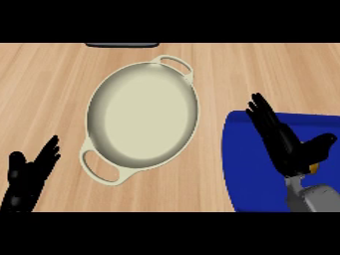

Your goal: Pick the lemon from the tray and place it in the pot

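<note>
Only a sliver of the small yellow lemon [314, 169] shows, tucked just under the thumb of the black right hand [286, 147], whose fingers [264, 117] stand straight and slightly spread, not curled round it, over the deep-blue rectangular tray [239, 149]. The grasp looks to be the step in hand: fingers and thumb must close on the fruit, lift it, and carry it left to the cream oval two-handled pot [143, 114] on the pale wooden bench [40, 89]. The left hand [25, 177] rests open at the lower left.
</note>
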